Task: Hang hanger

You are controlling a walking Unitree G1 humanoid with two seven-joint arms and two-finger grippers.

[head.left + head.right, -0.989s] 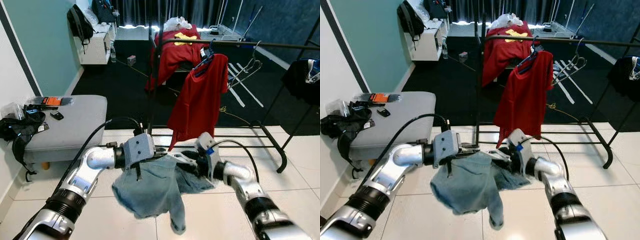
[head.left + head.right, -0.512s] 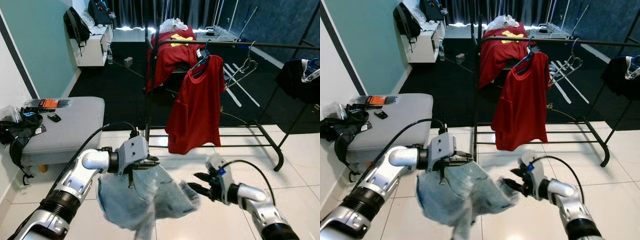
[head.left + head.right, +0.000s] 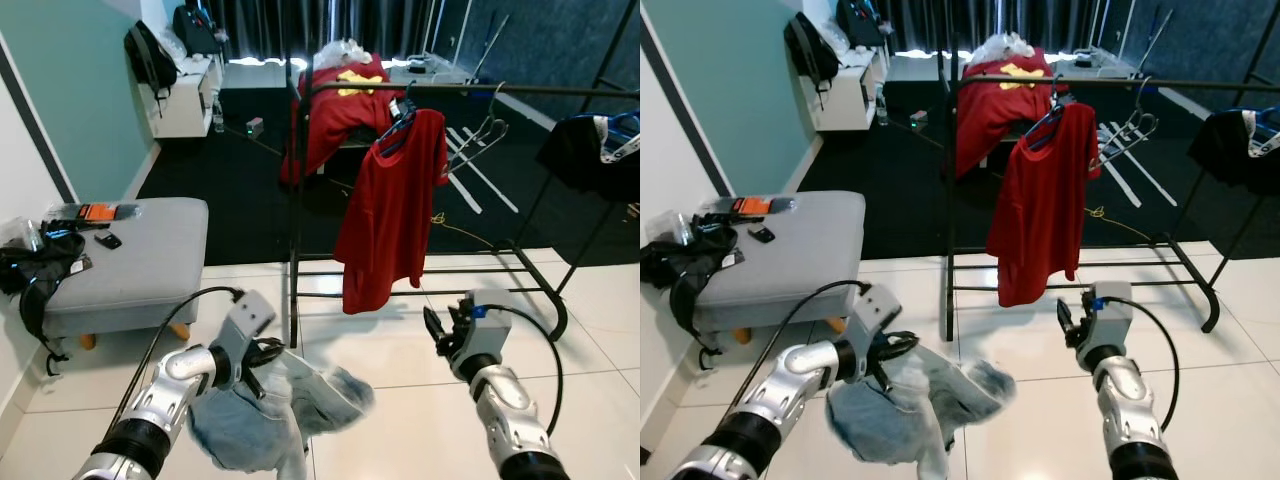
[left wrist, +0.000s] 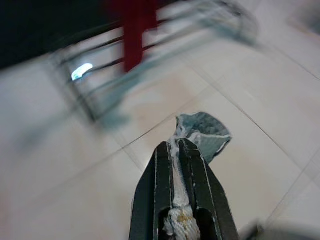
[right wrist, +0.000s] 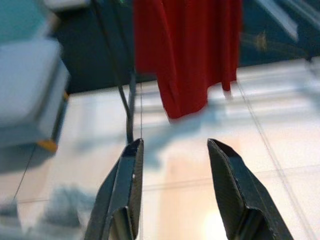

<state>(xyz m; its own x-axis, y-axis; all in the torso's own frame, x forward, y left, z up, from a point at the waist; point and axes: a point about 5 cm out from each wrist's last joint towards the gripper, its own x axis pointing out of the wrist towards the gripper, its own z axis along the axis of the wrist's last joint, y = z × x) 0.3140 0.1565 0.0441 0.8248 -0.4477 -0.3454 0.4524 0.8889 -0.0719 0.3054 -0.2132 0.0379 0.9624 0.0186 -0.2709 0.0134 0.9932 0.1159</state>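
A pale blue denim garment (image 3: 300, 400) hangs low over the tiled floor, bunched and sagging. My left gripper (image 3: 262, 355) is shut on its upper edge; in the left wrist view the fingers (image 4: 165, 170) pinch a frayed strip of the denim (image 4: 202, 130). To the right, my right gripper (image 3: 443, 325) is open and holds nothing, well apart from the denim. Its two fingers (image 5: 131, 160) point toward a red shirt (image 5: 185, 50). That red shirt (image 3: 390, 200) hangs from the black rail (image 3: 520, 91), beside empty wire hangers (image 3: 485, 125).
The rack's upright post (image 3: 294, 220) and floor bars (image 3: 545, 300) stand just ahead of me. A grey ottoman (image 3: 130, 250) with a black bag (image 3: 30, 270) is at the left. More red clothing (image 3: 340, 110) lies behind the rack, and a dark garment (image 3: 590, 150) hangs at right.
My right gripper has let go of the denim, opened and drawn off to the right. My left arm has dropped lower, and the garment now sags from it alone.
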